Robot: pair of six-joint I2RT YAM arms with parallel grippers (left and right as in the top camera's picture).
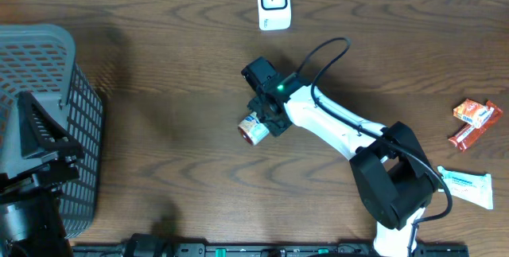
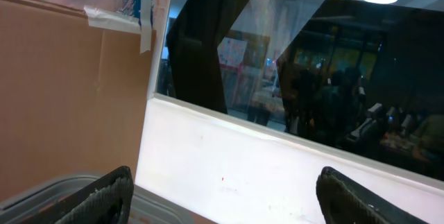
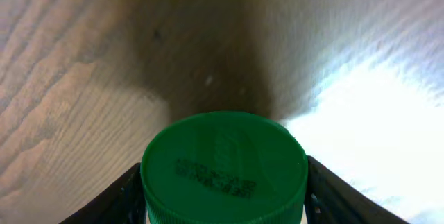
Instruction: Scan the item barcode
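Green-lidded jar (image 3: 223,165) near the scanner (image 1: 273,2) is clamped by right gripper (image 3: 223,200); held loosely, it could be dropped; left gripper (image 2: 223,189) fingers are apart

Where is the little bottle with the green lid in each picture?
Overhead: the small bottle with a green round plastic lid sits just left of the middle, at the right gripper; only its red and white body shows.
Left wrist: not in it.
Right wrist: bottom centre, lid towards the camera, between the gripper's fingers.
Shared landmark: the brown wooden table, seen in the overhead and right wrist views.
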